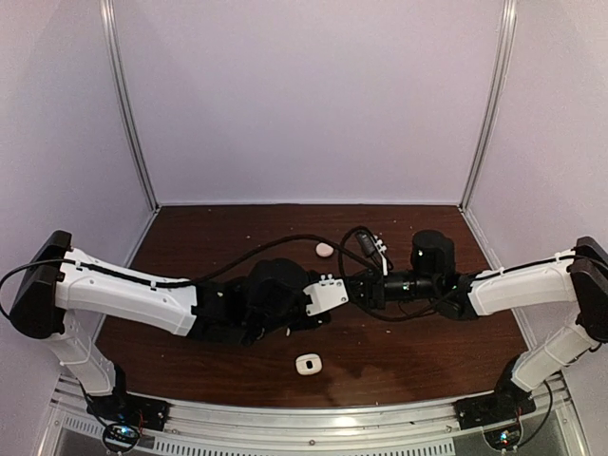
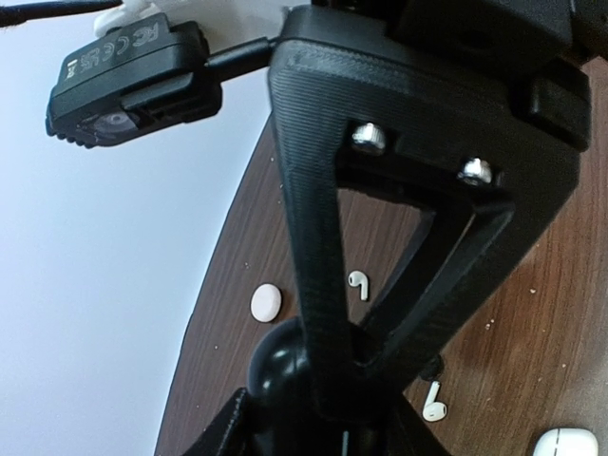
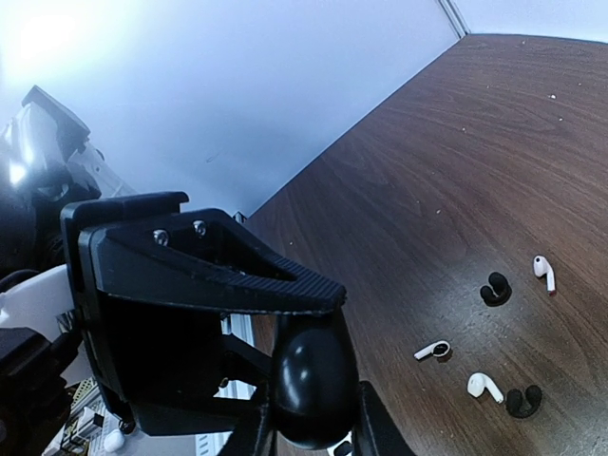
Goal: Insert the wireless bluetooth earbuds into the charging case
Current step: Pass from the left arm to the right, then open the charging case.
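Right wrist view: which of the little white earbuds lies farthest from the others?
The white earbud at the far right, stem down, beside one black earbud; the other two whites lie lower, close together.

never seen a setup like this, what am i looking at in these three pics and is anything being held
Two robot arms, the left arm and the right arm, are bolted to a brown table. One picture looks down from above; the other two come from a camera on each wrist. On the table lie small white earbuds, black earbuds, a white case and a pale oval. The left gripper and right gripper each appear shut on a rounded black object, probably a case.
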{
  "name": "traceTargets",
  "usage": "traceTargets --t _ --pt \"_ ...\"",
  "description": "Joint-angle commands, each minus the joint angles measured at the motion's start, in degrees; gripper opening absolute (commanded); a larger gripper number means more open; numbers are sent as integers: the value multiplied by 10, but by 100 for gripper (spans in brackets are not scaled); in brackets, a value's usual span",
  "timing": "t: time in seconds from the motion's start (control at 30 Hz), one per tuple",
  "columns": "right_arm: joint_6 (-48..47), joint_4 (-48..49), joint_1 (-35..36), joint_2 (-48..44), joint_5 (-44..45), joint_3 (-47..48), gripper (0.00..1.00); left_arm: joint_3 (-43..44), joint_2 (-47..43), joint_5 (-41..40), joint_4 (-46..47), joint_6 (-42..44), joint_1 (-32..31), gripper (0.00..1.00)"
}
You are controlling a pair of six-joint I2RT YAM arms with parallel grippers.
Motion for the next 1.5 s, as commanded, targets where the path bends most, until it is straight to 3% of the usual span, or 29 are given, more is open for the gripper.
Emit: traceTargets --t 0.0,0.27,0.37,0.57,0.8,0.9,1.23,1.47 --pt "-19 -10 5 -5 -5 13 11 20 -7 -10 35 -10 -4 25" --pt "-36 -6 3 -30 -22 10 3 -32 -73 10 41 -47 -3 67" --pt "-43 -3 -2 -44 -30 8 2 -62 -109 28 38 -69 -2 75" --pt "-53 8 -14 -77 -48 3 1 -103 -177 105 20 -134 20 76" --pt "-100 -24 -20 -106 -63 2 0 -120 -233 340 37 -255 108 69" --pt "-127 -55 -19 -117 -59 12 0 -117 -237 405 52 -298 136 67" --pt "-139 -76 -13 -116 -53 25 0 -47 -162 483 49 -341 143 63" --pt "-147 -82 -5 -120 -57 30 0 -22 -119 485 51 -347 144 55"
